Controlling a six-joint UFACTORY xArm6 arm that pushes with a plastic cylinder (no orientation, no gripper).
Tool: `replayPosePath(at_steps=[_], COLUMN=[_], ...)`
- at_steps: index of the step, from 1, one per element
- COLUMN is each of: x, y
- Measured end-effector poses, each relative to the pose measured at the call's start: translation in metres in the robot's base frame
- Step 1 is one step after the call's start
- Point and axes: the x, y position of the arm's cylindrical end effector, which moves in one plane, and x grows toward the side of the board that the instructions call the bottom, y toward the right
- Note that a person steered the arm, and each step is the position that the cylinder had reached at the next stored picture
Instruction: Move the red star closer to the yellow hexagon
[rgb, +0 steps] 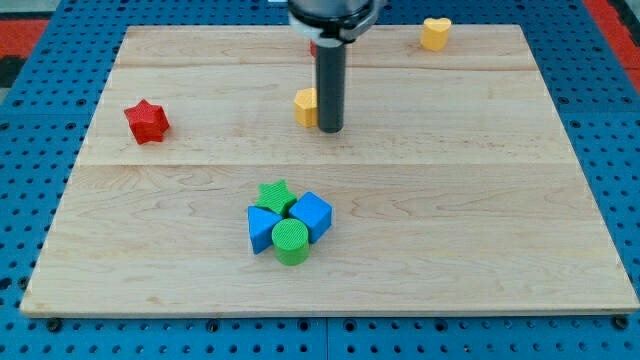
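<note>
The wooden desk fills most of the frame. My tip is a plain rod tool with no jaws, resting upper centre, touching the yellow hexagon, which it partly hides, so that shape is probably a hexagon. Lower centre, a blue cube, another blue block, a green cylinder and a green star cluster together. The red star sits far left. A yellow heart lies upper right.

The scene is bright and evenly lit from above, so the pale wooden board shows its grain clearly with no glare or blown-out patches. Shadows are soft and short, hugging the base of the dark rod near my tip and the clustered blocks at the view's bottom. Focus is fairly sharp throughout, with slight softness on block edges.
</note>
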Motion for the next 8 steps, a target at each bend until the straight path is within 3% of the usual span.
replayPosePath(at_steps=[1, 2, 3, 4, 5, 6, 7, 8], x=[-0.030, -0.002, -0.034, -0.065, -0.048, 0.016, 0.043, 0.066], y=[-0.037, -0.046, -0.064, 0.018, 0.020, -0.051, -0.178, -0.258])
